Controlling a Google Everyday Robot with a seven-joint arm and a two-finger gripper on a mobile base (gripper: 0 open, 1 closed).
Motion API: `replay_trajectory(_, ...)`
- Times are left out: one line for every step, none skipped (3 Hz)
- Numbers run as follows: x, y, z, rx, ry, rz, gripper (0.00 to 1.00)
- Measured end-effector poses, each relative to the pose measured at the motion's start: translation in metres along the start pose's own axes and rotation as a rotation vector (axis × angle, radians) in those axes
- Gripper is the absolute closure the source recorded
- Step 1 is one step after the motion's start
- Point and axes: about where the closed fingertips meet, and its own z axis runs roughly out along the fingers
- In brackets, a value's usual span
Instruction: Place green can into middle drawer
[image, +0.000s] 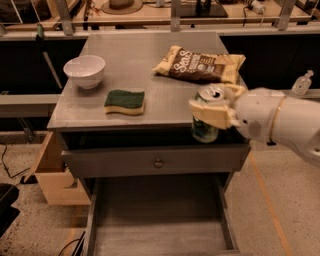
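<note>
The green can (204, 130) has a silver top with a pull tab and hangs upright at the cabinet's front right corner, over the tabletop's front edge. My gripper (213, 104) comes in from the right on a white arm (280, 125) and is shut on the can, its cream fingers (209, 113) clamping the can's upper part. The middle drawer (155, 225) is pulled out below, showing its flat grey floor and thin side walls. The can is above and to the right of the drawer's back part.
On the grey tabletop (145, 55) lie a white bowl (85, 70), a green-and-yellow sponge (125, 101) and a brown snack bag (200, 65). A closed drawer front with a round knob (158, 163) sits above the open drawer. A wooden box (52, 175) stands at the left.
</note>
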Motion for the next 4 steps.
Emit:
replay_trajectory(0.057, -0.016, -0.044, 0.018, 0.006, 0.065, 1.0)
replay_trajectory(0.057, -0.016, -0.044, 0.018, 0.006, 0.064, 1.0)
replay_trajectory(0.056, -0.012, -0.039, -0.019, 0.016, 0.039, 1.0)
replay_trajectory(0.086, -0.007, -0.035, -0.059, 0.015, 0.036, 1.0)
